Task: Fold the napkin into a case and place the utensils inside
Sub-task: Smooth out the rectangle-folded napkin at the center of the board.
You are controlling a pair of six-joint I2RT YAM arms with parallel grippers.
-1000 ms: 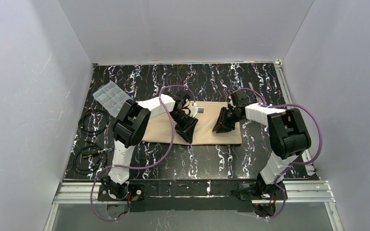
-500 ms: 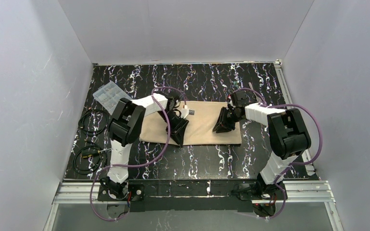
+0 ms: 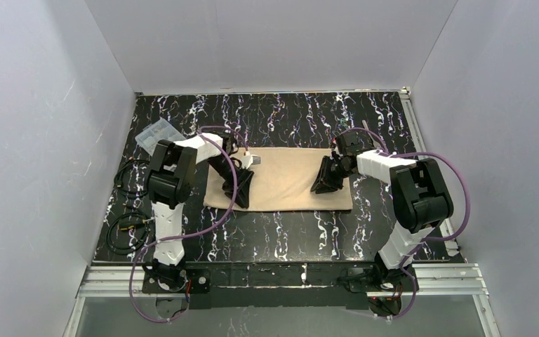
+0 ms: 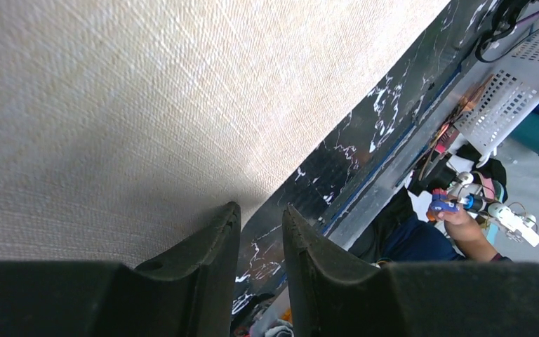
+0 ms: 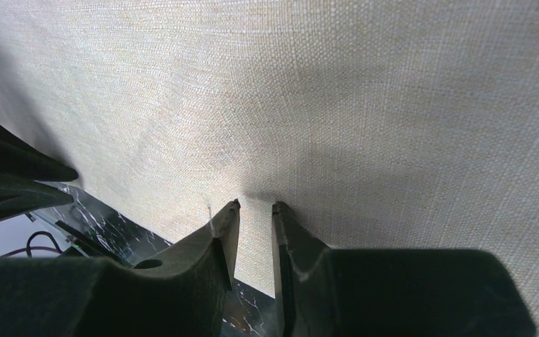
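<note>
The tan napkin (image 3: pixel 281 181) lies flat on the black marbled table as a wide folded rectangle. My left gripper (image 3: pixel 242 203) is at its left part, near the front edge. In the left wrist view the tips (image 4: pixel 260 207) are low over the cloth's edge (image 4: pixel 147 126), with only a thin gap and nothing between them. My right gripper (image 3: pixel 317 189) rests tip-down on the napkin's right part. Its jaws (image 5: pixel 255 203) are nearly together on the cloth (image 5: pixel 337 98) and hold nothing. I cannot make out the fork or the spoon.
A clear plastic compartment box (image 3: pixel 156 133) sits at the back left, beside my left arm. Two coiled black cables (image 3: pixel 130 175) (image 3: pixel 126 232) lie along the left edge. A small thin grey thing (image 3: pixel 365 126) lies at the back right, too small to identify.
My left gripper has slid left along the napkin, from its middle to its left part. The right gripper has stayed in place on the right part.
</note>
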